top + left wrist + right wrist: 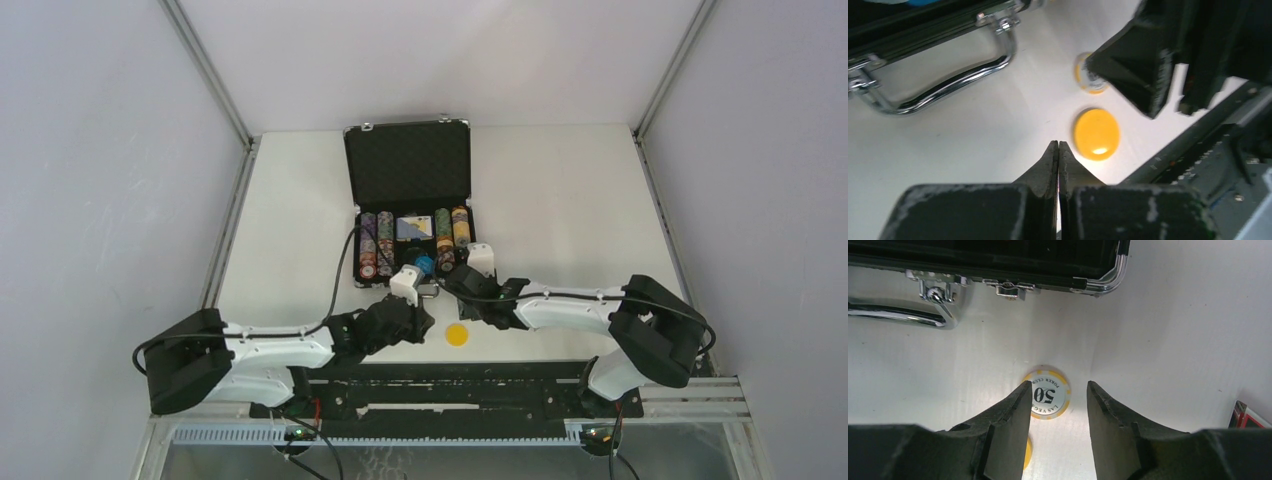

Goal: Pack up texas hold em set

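The black briefcase lies open at the table's middle, with chip stacks and a card deck in its tray. Its metal handle faces the arms. A yellow button lies on the table just ahead and right of my left gripper, which is shut with nothing in it. My right gripper hangs open over a yellow-and-white "50" chip, one finger on each side of it and apart from it. In the top view that chip is hidden under the right gripper.
A blue button sits at the case's front edge. A red-and-black piece shows at the right edge of the right wrist view. The case latches are just beyond the chip. The arms' base rail runs along the near edge.
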